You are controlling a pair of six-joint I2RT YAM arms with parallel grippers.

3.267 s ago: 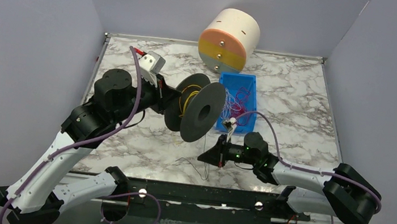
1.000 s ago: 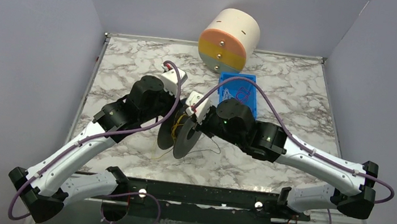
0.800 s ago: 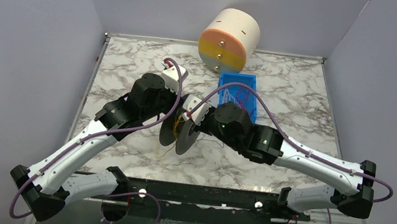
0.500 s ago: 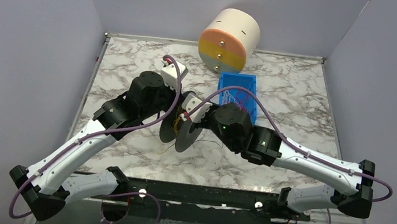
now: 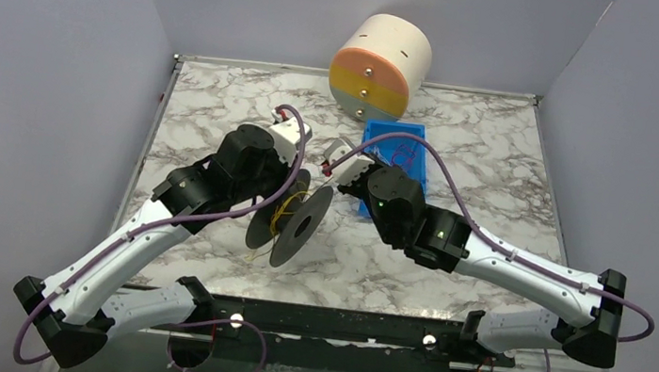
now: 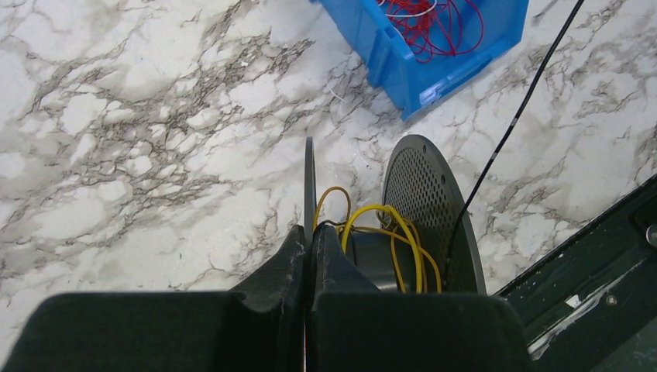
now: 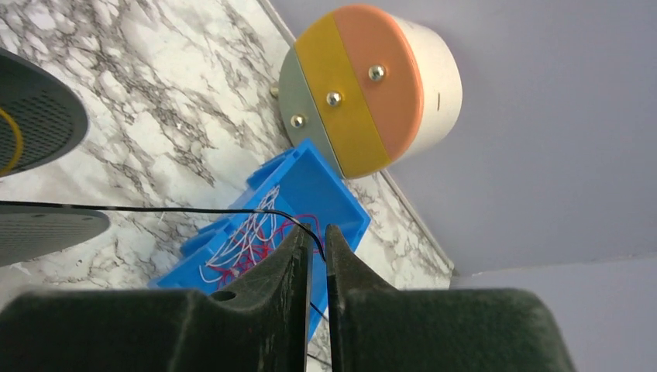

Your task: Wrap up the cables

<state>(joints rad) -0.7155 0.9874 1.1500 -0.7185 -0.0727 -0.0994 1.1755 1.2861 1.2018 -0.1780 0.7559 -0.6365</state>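
From where I stand, the left gripper (image 6: 308, 236) has its fingers pressed together on the thin edge of one flange of a dark spool (image 5: 288, 224), held tilted over the middle of the marble counter (image 5: 222, 106), somewhat toward the near edge. A yellow wire (image 6: 387, 225) loops loosely round the spool's hub. A black wire (image 6: 517, 122) (hair-thin, easy to miss) runs taut from between the flanges up to the right gripper (image 7: 315, 232), whose fingers are slightly parted around it, above the blue bin (image 6: 403, 66). That bin sits toward the far edge, right of centre, with a tangle of red and white wires (image 7: 248, 236) inside. Behind it, at the far edge, a cream cylinder (image 5: 380, 66) lies on its side.
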